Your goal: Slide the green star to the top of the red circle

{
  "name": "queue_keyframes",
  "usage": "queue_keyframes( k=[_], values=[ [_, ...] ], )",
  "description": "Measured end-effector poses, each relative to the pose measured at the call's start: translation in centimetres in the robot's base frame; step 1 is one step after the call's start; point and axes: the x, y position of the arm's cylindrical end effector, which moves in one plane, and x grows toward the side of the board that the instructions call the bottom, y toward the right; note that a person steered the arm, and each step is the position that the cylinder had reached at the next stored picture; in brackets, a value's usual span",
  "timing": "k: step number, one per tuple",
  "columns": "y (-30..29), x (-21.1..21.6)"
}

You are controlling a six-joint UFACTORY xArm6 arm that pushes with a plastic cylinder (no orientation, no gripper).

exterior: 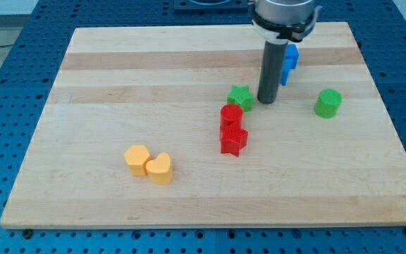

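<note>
Eight small coloured blocks lie on the pale wooden counter (118, 77). The green star-shaped block (240, 97) sits right of the counter's centre, nearer the top edge, touching the upper rim of the red circular block (231, 115). A red star-shaped block (233, 140) touches the red circular block from below. My tip (267, 101) (the lower end of the straight dark rod) stands just beside the green star's right side. There is no hand on this arm, so nothing is held. Two blue blocks (290, 62), partly hidden by the rod, lie toward the top edge. A green cylindrical block (328, 103) lies near the right edge. A yellow hexagonal block (137, 159) and a yellow heart-shaped block (161, 168) touch each other toward the bottom-left corner.
</note>
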Motion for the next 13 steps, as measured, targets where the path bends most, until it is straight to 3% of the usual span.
queue_keyframes(
  k=[12, 13],
  values=[
    [-3.9, 2.3],
    [-2.0, 2.6]
  ],
)
